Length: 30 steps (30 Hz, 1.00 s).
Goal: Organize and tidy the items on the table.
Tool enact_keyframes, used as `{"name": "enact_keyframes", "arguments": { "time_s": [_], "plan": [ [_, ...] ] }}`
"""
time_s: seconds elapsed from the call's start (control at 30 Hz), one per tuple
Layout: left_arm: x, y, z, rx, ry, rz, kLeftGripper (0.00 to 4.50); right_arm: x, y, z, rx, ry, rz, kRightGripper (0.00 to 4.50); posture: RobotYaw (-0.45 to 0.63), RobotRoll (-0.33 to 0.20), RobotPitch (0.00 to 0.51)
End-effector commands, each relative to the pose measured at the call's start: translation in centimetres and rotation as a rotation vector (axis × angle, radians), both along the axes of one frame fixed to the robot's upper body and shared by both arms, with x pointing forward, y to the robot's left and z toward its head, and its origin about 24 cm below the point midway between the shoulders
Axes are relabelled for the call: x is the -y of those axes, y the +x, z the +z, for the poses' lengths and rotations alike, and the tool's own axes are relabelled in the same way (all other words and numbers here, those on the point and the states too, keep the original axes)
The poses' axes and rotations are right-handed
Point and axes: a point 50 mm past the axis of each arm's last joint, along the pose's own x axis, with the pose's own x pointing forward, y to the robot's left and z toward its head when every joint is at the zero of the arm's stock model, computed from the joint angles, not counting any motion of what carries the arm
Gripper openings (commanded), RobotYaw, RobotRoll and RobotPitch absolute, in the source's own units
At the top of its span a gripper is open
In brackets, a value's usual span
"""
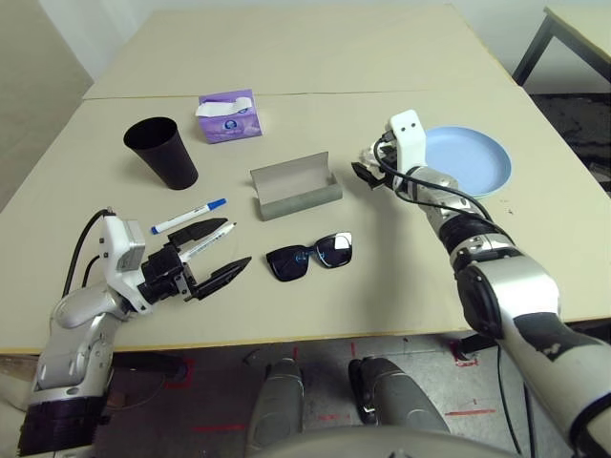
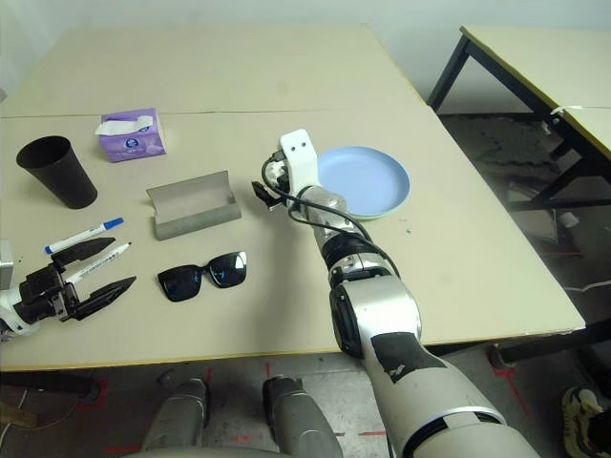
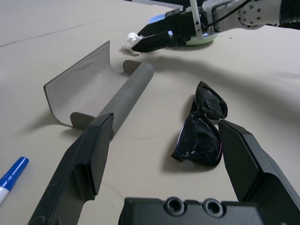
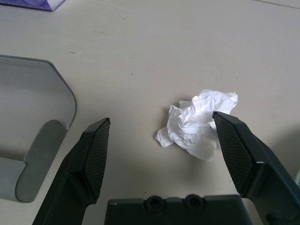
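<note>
Your right gripper [image 4: 159,150] stands wide open and empty over the table [image 1: 286,57], its fingers flanking a crumpled white tissue [image 4: 197,124] beside the pale blue plate [image 1: 473,157]. Your left gripper [image 1: 221,253], also spread and empty, faces the black sunglasses [image 1: 310,256].

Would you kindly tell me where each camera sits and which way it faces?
Head stereo pair: looks down over both silver forearms at the table.
Left wrist: looks along the open left gripper at the sunglasses and glasses case.
Right wrist: looks along the open right gripper at the crumpled tissue.
Shared: both wrist views show the case.
</note>
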Motion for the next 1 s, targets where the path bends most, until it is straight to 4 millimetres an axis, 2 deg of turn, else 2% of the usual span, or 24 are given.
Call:
{"name": "enact_keyframes", "arguments": {
  "time_s": [0.03,0.33,0.7,0.8,1.0],
  "plan": [
    [0.2,-0.3,-0.2,-0.013,-0.006,-0.005,4.50,0.2,-0.1,-0.6,-0.018,-0.025,-0.007,4.46,0.07,0.000,0.160],
    [0.2,-0.5,-0.4,-0.019,-0.005,-0.006,4.50,1.2,-0.1,-1.4,-0.076,-0.032,-0.083,4.46,0.07,0.000,0.166],
    [0.1,-0.7,-0.8,-0.025,-0.009,-0.003,4.50,0.5,-0.3,-1.7,-0.086,-0.024,-0.057,4.46,0.07,0.000,0.166],
    [0.2,-0.8,-0.9,-0.025,-0.012,-0.004,4.50,0.3,-0.3,-1.7,-0.083,-0.020,-0.051,3.55,0.08,0.000,0.167],
    [0.7,-1.0,-0.8,-0.017,-0.020,-0.005,4.50,0.0,-0.3,-1.6,-0.076,-0.004,-0.038,1.24,0.09,0.000,0.162]
  ]
}}
